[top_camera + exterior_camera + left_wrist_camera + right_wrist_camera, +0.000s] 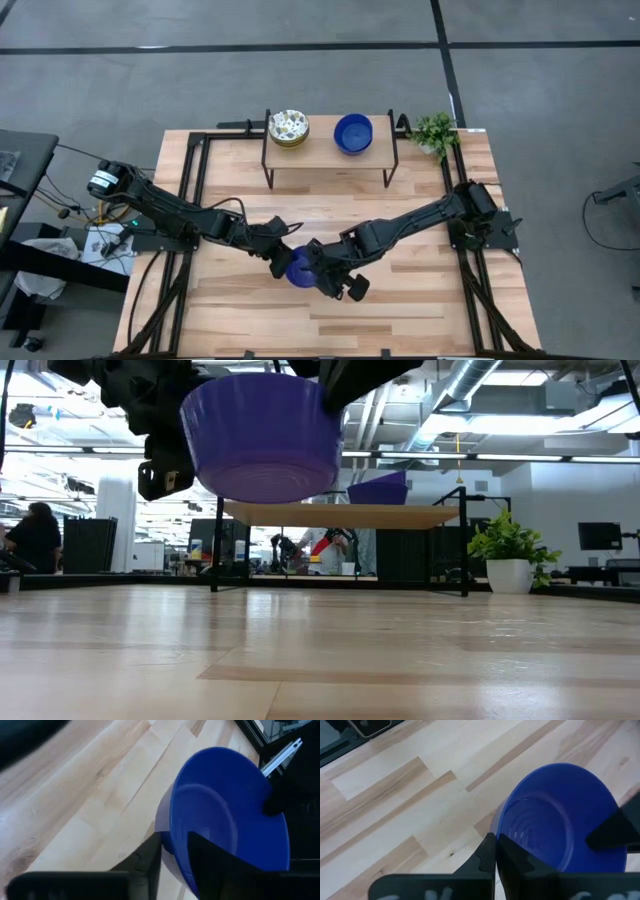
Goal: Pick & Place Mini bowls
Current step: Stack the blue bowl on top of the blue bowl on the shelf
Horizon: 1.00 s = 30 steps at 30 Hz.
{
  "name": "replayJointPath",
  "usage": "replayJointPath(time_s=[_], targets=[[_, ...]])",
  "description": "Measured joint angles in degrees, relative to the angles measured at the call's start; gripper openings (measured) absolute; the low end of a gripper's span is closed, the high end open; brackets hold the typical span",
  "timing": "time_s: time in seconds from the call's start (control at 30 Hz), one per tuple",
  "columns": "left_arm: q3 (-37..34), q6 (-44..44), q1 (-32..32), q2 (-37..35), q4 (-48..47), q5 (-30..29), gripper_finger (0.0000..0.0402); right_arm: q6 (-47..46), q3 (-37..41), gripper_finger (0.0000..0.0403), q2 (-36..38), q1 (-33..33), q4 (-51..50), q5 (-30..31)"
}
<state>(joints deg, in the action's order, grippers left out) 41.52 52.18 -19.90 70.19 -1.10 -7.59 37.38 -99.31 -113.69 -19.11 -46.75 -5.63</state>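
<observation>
Bright, even overhead light; ceiling strips (pixel 520 457) glare, and wrist views perhaps blur near their edges.

We find no text, label, brand, number or sign that can be read in any of the four views. No words are printed on the bowls, the desk or the arms that we can make out, and the room behind the desk shows no lettering clear enough to read.
</observation>
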Motion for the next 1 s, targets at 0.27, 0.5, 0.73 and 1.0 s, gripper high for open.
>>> replayJointPath(time_s=[0.27,0.5,0.73,1.0], targets=[[0.0,-0.8,0.0,0.0,0.0,-1.4,0.0168,-1.9,-0.3,0.0000,0.0,0.1,-3.2,-1.6],[0.0,-1.3,0.0,-0.5,-0.1,-1.6,0.0179,-4.3,-0.3,0.0000,0.0,0.0,-6.3,-1.8],[0.0,-2.4,-1.4,-3.4,0.1,-3.0,0.0161,-5.9,-0.3,0.0000,0.0,0.1,-12.6,-2.1],[0.0,-7.0,-8.3,-7.7,0.1,-15.7,0.0148,-7.5,-0.4,0.0000,1.5,0.9,-13.1,-2.1]])
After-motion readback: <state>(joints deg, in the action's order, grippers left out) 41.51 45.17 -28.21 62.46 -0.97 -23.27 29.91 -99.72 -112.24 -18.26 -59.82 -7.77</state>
